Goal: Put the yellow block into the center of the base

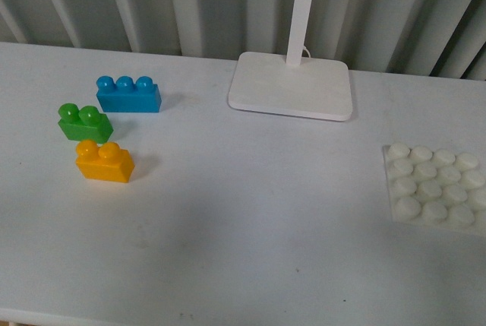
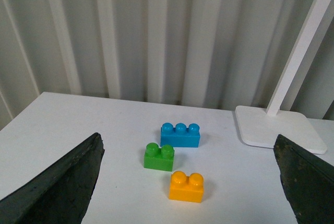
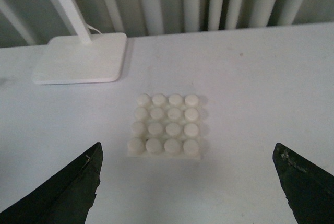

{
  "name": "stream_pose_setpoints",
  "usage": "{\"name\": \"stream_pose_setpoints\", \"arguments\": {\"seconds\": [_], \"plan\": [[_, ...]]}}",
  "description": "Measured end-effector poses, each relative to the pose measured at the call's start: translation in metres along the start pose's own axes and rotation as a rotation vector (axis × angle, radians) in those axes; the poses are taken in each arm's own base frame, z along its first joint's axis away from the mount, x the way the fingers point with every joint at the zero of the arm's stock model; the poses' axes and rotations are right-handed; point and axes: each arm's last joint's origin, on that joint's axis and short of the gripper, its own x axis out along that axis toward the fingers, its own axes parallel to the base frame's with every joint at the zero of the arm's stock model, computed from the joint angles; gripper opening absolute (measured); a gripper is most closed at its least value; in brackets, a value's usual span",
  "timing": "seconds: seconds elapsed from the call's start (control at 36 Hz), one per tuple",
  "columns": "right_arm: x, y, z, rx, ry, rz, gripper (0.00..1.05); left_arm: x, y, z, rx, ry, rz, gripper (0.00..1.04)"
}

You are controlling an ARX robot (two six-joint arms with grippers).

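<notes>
Left jaws gape empty, yellow block (image 2: 187, 187) lying ahead between them.

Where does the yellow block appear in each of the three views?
Front view: the yellow block is at the left side, nearest to the robot, just in front of the green brick.
Left wrist view: the yellow block is nearest the camera, close to the green brick.
Right wrist view: not in it.
Shared landmark: the white lamp foot, in all three views.

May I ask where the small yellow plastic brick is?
In the front view, the yellow brick sits left on the white table, just in front of the green brick.
</notes>
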Motion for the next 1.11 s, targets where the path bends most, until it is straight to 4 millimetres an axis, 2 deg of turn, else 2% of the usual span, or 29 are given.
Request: {"name": "stream_pose_setpoints", "arguments": {"seconds": [0.14, 0.36, 0.47, 0.67, 0.89, 1.11], "plan": [[0.038, -0.024, 0.004, 0.047, 0.066, -0.004, 0.95, 0.000, 0.000, 0.000, 0.000, 0.000, 0.001, 0.98], [0.086, -0.037, -0.009, 0.015, 0.122, 0.015, 0.95, 0.000, 0.000, 0.000, 0.000, 0.000, 0.000, 0.98], [0.117, -0.042, -0.019, -0.002, 0.166, -0.005, 0.95, 0.000, 0.000, 0.000, 0.000, 0.000, 0.001, 0.98], [0.147, -0.042, -0.037, -0.014, 0.232, -0.034, 0.95, 0.000, 0.000, 0.000, 0.000, 0.000, 0.000, 0.98], [0.188, -0.031, -0.059, -0.062, 0.273, -0.032, 0.95, 0.000, 0.000, 0.000, 0.000, 0.000, 0.001, 0.98], [0.206, -0.021, -0.071, -0.075, 0.291, -0.012, 0.95, 0.000, 0.000, 0.000, 0.000, 0.000, 0.000, 0.98]]}}
